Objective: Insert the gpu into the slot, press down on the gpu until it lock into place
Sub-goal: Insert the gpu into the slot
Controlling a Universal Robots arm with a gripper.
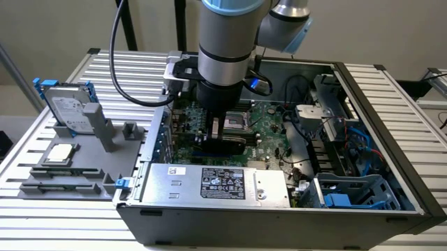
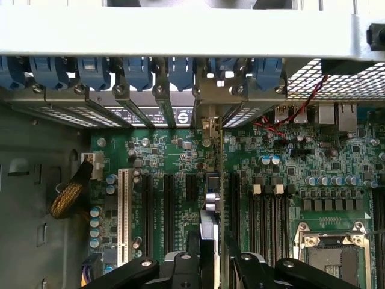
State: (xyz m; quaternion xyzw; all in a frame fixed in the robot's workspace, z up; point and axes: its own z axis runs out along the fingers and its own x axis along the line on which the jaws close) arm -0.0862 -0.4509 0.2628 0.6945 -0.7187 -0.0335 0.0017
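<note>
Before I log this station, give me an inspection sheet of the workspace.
Surface: slatted metal table carrying an open computer case.
Job's things: gpu edge-on over the motherboard; slot hidden under it, seating cannot be judged.
Clutter: hard drive and processor on a grey fixture.
Gripper: closed on the gpu, jaws either side of it.
Cables: black cable hanging beside the arm; red wire inside the case.
Surroundings: plain wall behind.

Soft even light – white glare on case rim (image 2: 180, 30) (wrist view) – motherboard (image 1: 271, 137) dimmer under arm (image 1: 223, 42).
</note>
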